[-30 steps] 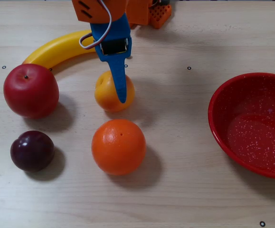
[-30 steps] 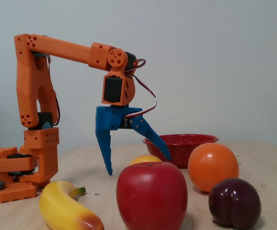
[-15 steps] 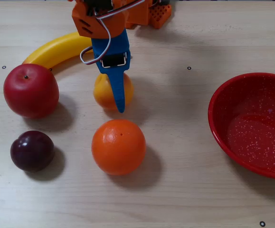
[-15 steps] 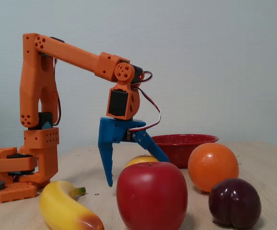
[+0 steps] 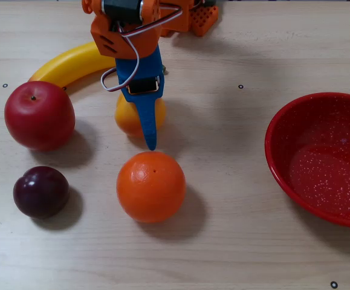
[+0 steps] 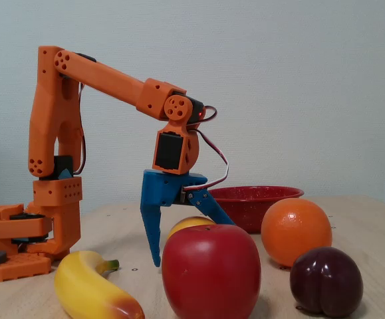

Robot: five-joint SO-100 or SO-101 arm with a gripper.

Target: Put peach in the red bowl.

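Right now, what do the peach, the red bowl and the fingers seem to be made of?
Peach: likely plastic imitation fruit; smooth, yellow skin with an orange-red blush and a faint sheen. Red bowl: glossy with fine white speckles, which suggests enamelled metal, though melamine is possible. Fingers: matte blue plastic, probably 3D-printed like the orange arm; no layer lines are visible.
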